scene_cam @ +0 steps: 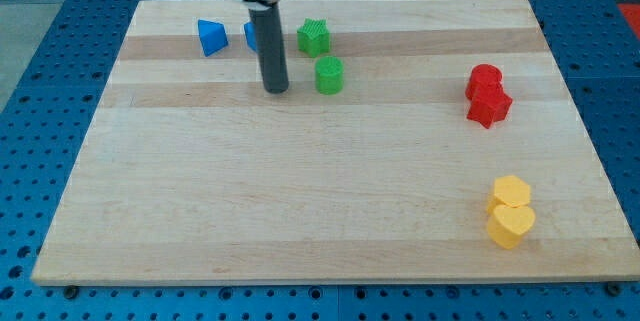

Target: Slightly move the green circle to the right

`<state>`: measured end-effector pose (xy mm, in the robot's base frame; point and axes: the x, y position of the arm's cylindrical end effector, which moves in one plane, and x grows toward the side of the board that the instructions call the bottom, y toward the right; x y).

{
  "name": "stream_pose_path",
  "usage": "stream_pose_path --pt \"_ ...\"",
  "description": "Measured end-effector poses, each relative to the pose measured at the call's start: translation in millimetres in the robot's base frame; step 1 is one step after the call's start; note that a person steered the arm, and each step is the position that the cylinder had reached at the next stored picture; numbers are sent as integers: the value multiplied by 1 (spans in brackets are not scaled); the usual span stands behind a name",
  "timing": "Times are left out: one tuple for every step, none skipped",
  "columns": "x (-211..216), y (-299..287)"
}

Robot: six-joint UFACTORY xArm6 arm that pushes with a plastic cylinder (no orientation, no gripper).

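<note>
The green circle (329, 75) lies near the view's top, about at the centre from left to right. My tip (276, 90) rests on the board to its left, with a gap between them. A green star (313, 36) lies just above the circle. A blue triangle-like block (210, 37) lies at the top left. Another blue block (250, 35) is mostly hidden behind the rod.
A red circle (485, 78) and a red star (490, 107) lie together at the view's right. A yellow hexagon (511, 191) and a yellow heart (511, 225) lie together at the lower right. The wooden board (300, 211) sits on a blue perforated table.
</note>
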<state>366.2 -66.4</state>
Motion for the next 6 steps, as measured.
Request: stream_pose_path --pt "-3 4" --pt "-3 5" --pt "-3 27" --pt "-3 42" --pt "-3 59" --pt "-4 64"
